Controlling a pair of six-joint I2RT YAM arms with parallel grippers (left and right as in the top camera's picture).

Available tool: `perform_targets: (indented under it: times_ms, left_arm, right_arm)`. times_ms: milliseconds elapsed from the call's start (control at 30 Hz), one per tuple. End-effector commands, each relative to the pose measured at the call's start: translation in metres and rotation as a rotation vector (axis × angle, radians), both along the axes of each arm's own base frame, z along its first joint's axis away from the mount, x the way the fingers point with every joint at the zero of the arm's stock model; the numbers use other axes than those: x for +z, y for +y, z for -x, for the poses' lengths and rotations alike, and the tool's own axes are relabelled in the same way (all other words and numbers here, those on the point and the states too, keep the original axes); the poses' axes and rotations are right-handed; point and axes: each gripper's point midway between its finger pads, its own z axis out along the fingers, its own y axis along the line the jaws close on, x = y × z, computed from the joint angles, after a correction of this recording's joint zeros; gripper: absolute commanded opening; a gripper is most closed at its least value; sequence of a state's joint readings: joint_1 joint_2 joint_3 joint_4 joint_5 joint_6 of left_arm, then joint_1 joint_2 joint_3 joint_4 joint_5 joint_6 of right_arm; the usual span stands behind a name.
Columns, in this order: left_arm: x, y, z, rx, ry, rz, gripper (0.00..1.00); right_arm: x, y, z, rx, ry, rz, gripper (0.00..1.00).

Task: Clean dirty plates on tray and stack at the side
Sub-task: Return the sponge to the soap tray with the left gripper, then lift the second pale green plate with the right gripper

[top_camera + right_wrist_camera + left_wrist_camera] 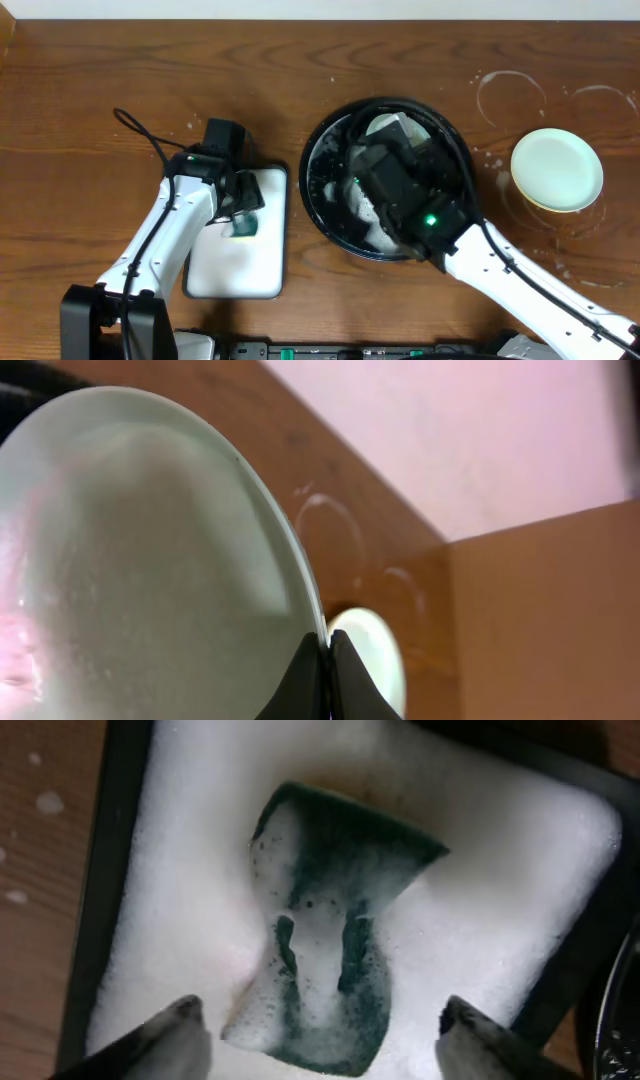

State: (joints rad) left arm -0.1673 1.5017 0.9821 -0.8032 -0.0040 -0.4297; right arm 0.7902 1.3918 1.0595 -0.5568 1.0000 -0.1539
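My right gripper (326,645) is shut on the rim of a pale mint-green plate (140,560), held tilted over the black round tray (322,150); from overhead only a bit of that plate (384,126) shows past the arm. A mint-green plate (557,167) sits on a yellow plate (540,204) at the right of the table, also seen in the right wrist view (375,660). My left gripper (315,1025) is open just above the sudsy green sponge (325,980), over the black rectangular tray (235,265).
The black rectangular tray (180,850) is full of foam. Dried water rings (510,95) mark the wood at the back right. The black round tray holds white suds (362,210).
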Motion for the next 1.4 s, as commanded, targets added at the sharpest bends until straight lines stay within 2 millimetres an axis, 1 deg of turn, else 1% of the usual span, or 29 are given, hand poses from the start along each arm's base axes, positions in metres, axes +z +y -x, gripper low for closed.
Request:
perform_targets:
  times_ms: [0,167,1367]
  left_arm:
    - [-0.0012,0.0021,0.0024,0.006,0.003,-0.004,0.79]
    - [-0.0012,0.0021,0.0023,0.006,0.002,-0.004,0.8]
    - [-0.0012,0.0021,0.0023,0.006,0.002,-0.004,0.8]
  right_arm:
    - [0.0344,-0.0077,0.0037,-0.048,-0.099,0.12,0.01]
    - [0.0367,0.0003,0.0072,-0.022,-0.104,0.141,0.01]
    - [0.0368,0.0002,0.0072,-0.019,-0.1,0.15,0.01]
